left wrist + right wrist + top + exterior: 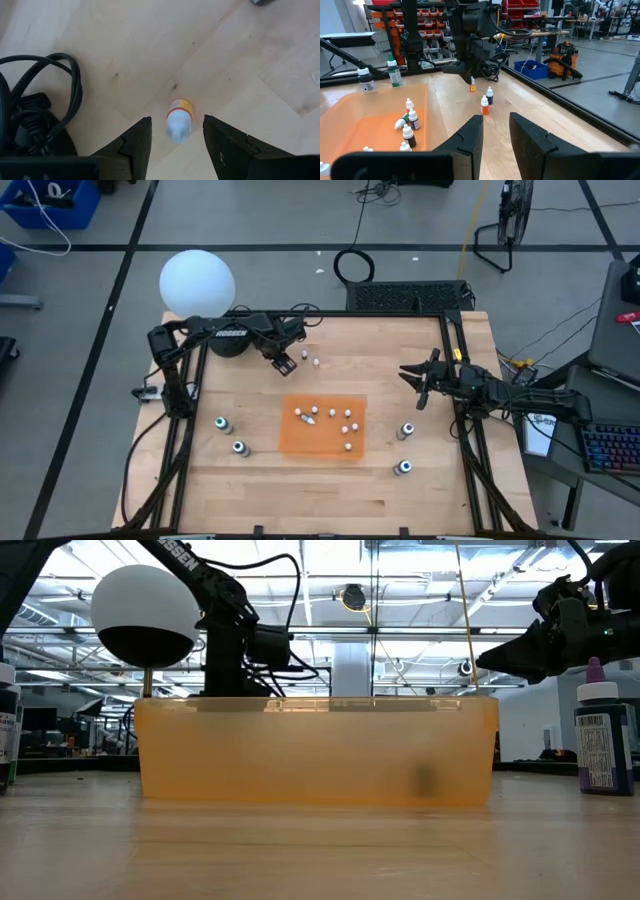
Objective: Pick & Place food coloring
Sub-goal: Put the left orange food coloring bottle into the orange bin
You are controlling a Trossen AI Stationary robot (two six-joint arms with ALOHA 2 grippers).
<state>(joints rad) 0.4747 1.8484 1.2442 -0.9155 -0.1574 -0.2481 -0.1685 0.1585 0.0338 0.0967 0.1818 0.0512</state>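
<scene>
I am looking down on a wooden tabletop (320, 490) with both arms over its far half. I am holding the left gripper (285, 364) near the far edge, left of centre, pointing down at one tiny food coloring bottle (178, 119). In the left wrist view that bottle, white-topped with a yellow and red band, is sitting between the two dark fingers (134, 145). The fingers are not touching it, and it is standing on the wood.

Two more tiny bottles (316, 362) are standing on the bare wood just beside that gripper. Roughly seven tiny white-topped bottles (332, 413) are sitting in the shallow orange bin (322, 442) in the middle of the tabletop; one (310, 421) is lying on its side.

Four larger bottles are standing outside the bin: one with a green top and one with a white top toward the left edge, two (403, 468) toward the right edge.

I am keeping the right gripper (418, 386) raised near the right edge, its fingers (470, 137) parted by a narrow gap and holding nothing.
</scene>
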